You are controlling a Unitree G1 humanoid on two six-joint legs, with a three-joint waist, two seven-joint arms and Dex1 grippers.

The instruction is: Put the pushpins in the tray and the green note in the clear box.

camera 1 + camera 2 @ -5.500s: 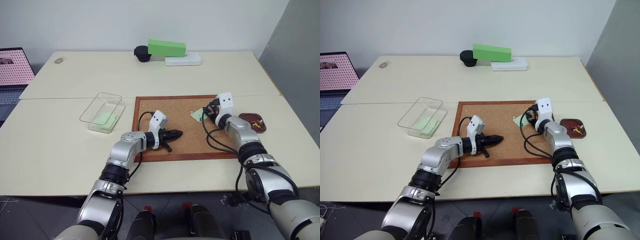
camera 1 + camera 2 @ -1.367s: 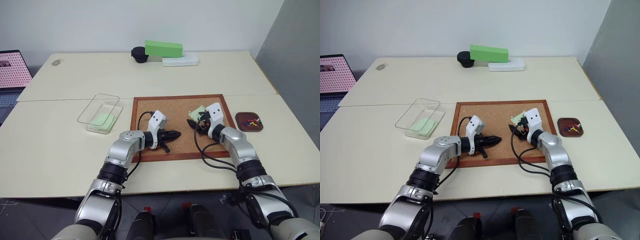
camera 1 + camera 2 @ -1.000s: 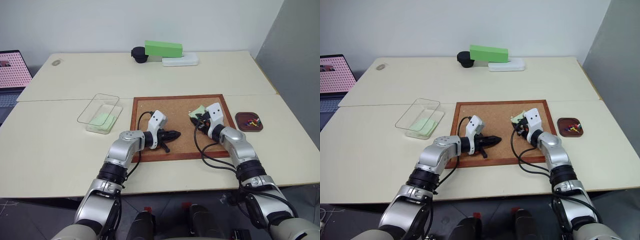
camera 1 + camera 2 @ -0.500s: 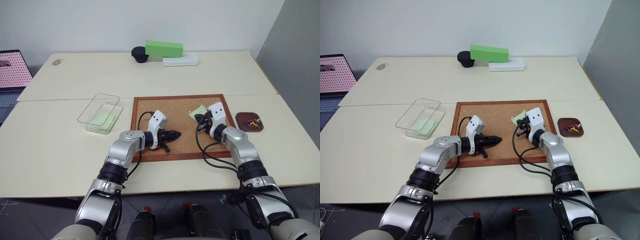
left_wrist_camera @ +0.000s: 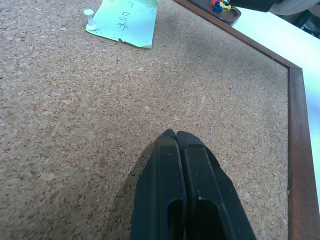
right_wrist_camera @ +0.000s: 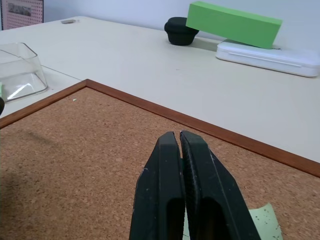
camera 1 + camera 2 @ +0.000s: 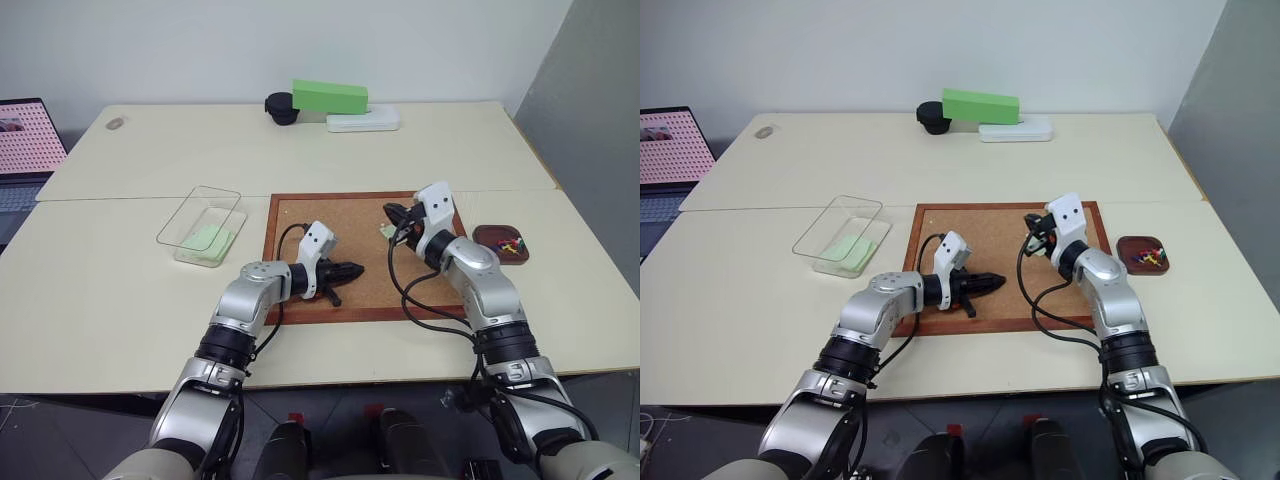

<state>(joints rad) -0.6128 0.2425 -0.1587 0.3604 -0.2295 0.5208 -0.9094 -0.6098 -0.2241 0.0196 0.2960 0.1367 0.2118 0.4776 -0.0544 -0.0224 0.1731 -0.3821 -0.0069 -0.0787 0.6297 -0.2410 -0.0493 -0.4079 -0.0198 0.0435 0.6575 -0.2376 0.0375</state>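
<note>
While the pale green square paper note (image 5: 127,22) lies on the cork board at frame centre-right, one white pushpin (image 5: 89,18) beside it, the clenched, empty right end effector (image 7: 393,212) hovers just above, nearer than the clenched left end effector (image 7: 355,268).

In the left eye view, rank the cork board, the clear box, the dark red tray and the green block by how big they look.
1. cork board
2. clear box
3. green block, though it sits farther back, so this is unsure
4. tray
</note>
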